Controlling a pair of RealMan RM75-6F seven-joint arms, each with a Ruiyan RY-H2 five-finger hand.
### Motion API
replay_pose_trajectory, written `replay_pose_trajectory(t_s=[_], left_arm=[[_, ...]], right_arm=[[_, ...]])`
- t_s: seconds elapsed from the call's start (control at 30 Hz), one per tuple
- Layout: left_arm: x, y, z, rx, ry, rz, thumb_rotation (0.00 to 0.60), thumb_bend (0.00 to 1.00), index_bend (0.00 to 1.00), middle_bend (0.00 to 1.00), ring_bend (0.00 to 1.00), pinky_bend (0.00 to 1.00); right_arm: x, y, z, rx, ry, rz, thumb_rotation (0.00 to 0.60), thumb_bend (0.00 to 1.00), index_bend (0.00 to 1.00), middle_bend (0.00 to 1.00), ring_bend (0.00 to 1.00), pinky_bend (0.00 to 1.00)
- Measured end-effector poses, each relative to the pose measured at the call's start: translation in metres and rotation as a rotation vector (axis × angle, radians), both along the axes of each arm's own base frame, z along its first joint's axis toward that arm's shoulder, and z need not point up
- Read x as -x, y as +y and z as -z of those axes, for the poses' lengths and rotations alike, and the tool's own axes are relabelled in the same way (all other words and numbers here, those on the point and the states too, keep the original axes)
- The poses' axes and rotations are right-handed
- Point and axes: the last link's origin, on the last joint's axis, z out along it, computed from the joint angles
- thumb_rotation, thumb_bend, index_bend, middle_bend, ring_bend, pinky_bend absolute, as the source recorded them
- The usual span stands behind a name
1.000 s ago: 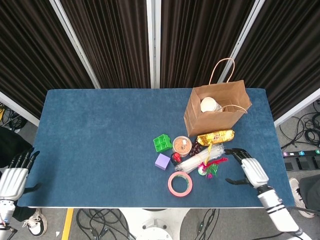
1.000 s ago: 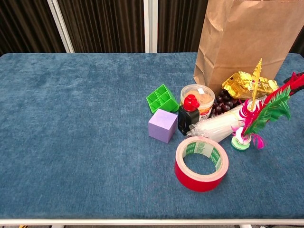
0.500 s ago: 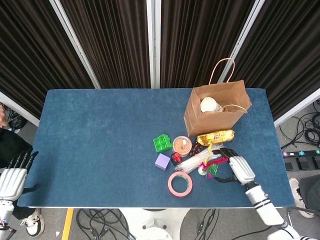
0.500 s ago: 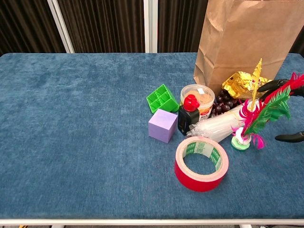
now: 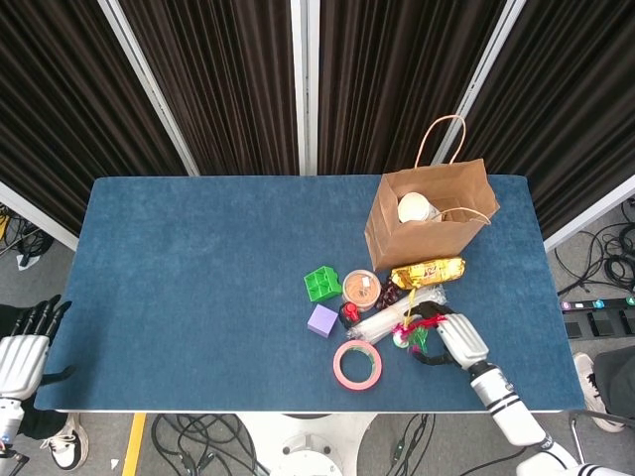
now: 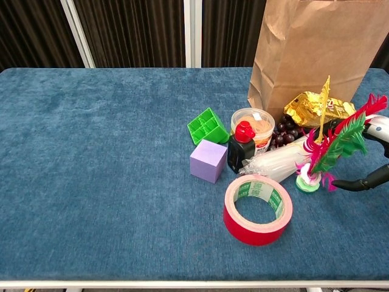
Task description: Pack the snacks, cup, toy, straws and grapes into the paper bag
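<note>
One thing matters right now: the feather toy (image 6: 325, 143), which sits just to the left of the right hand (image 5: 448, 337), practically at its fingertips. Its long axis is tilted up and to the right, with the small green base (image 6: 308, 182) planted on the table. Pink, red and green feathers plus one gold one are seen fanning out from that base. The right hand's fingers are spread around the toy with nothing actually clamped, as far as can be told. The left hand (image 5: 22, 355) is parked way off at the left table edge, fingers apart and empty, so the right is clearly nearer.
</note>
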Motion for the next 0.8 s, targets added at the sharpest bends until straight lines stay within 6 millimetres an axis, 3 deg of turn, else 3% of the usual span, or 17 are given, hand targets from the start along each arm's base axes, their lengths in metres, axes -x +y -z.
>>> replay_pose_trajectory(t_s=[0.27,0.5,0.8], left_arm=[[0.003,0.000,-0.001,-0.006,-0.005,-0.006,0.600,0.05,0.07,0.04,0.00,0.11],[0.004,0.000,-0.001,-0.007,-0.007,-0.006,0.600,0.05,0.07,0.04,0.00,0.11],[0.004,0.000,-0.002,-0.008,-0.013,-0.005,0.600,0.05,0.07,0.04,0.00,0.11]], right_arm=[[-0.014,-0.008,0.007,0.022,0.000,-0.030,0.600,0.22,0.39,0.34,0.25,0.42],[-0.023,-0.014,0.015,0.022,0.010,-0.052,0.600,0.29,0.46,0.39,0.29,0.46],[-0.029,-0.017,0.020,0.040,0.002,-0.052,0.600,0.40,0.66,0.54,0.45,0.62]])
